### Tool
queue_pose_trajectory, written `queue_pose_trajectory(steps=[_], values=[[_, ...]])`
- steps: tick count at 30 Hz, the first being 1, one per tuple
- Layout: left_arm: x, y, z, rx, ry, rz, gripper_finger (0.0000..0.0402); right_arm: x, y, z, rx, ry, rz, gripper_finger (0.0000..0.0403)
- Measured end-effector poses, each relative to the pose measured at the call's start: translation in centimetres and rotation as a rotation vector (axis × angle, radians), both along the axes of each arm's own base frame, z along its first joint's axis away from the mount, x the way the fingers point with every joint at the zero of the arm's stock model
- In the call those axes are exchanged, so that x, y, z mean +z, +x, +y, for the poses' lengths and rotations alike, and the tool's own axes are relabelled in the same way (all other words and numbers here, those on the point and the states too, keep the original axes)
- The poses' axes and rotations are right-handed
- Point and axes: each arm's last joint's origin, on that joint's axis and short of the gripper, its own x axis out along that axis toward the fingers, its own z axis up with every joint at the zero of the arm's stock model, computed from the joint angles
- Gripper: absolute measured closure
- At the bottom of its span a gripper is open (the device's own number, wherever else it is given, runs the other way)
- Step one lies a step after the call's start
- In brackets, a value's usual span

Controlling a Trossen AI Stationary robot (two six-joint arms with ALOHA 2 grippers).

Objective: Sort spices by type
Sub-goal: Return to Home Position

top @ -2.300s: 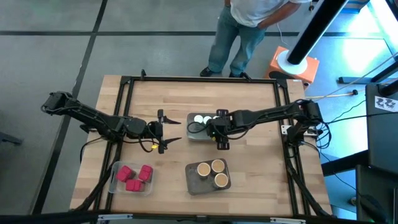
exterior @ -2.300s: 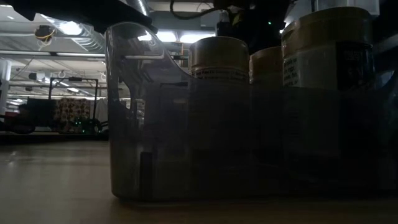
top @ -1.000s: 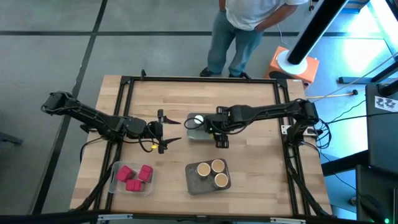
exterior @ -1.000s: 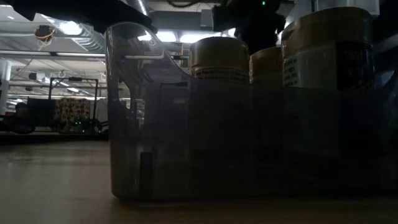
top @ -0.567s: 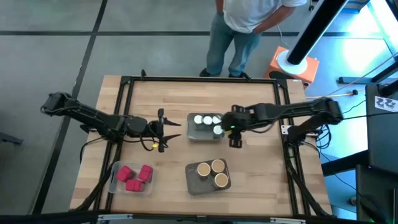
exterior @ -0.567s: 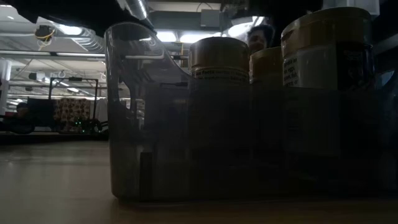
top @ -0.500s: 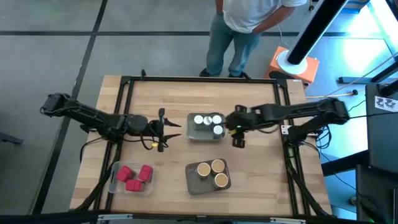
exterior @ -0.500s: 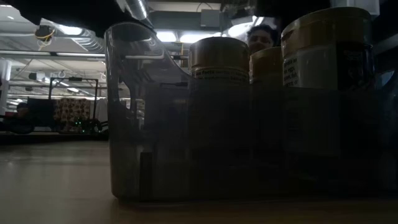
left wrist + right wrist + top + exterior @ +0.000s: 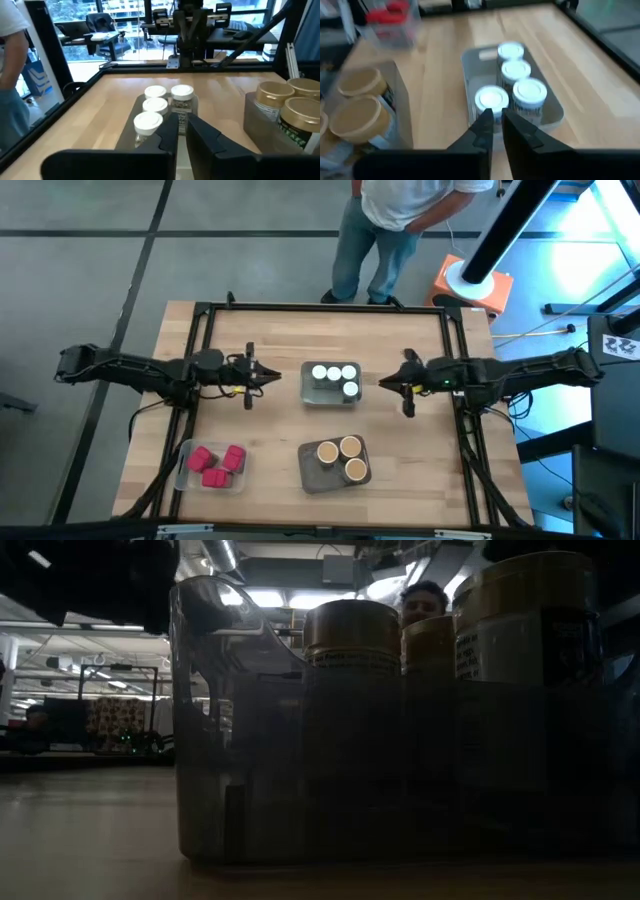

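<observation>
Jars: four, white-lidded, in your centre grey tray.
Brown cylinders: three; low view hides their bases.
Red packets: in the clear bin; count unclear.
Left gripper: closed, empty.
Right gripper: closed, empty.

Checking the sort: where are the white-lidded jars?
High view: white-lidded jars stand in the grey tray mid-table, between the left gripper and the right gripper.

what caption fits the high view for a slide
Sorted by type, grouped apart: white-lidded jars, tan-topped cylinders, red packets; left gripper and right gripper flank jars.

Red packets blurred, person cropped at top edge
</observation>
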Motion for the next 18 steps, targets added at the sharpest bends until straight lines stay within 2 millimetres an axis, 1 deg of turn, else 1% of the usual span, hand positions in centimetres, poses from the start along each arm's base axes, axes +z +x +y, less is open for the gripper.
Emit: queue_pose_trajectory(steps=[6,9,12,14,18], values=[[-1.4,-1.6,0.0,0.008,-0.039,-0.037,0.0386,-1.7,-2.1,-0.2,0.004,0.014,-0.158,0.0397],[-2.2,-2.4,-0.1,0.012,-0.049,-0.058,0.0387,-2.8,-3.1,-0.2,0.016,0.029,-0.210,0.0398],[-2.9,-3.2,-0.1,0.014,-0.079,-0.096,0.0387,-3.4,-3.9,-0.3,0.018,0.036,-0.288,0.0390],[-3.3,-3.5,-0.1,0.028,-0.093,-0.113,0.0387,-4.1,-4.3,-0.3,0.019,0.038,-0.305,0.0388],[-4.1,-4.2,-0.1,0.048,-0.127,-0.127,0.0387,-4.5,-5.0,-0.4,0.019,0.042,-0.352,0.0392]])
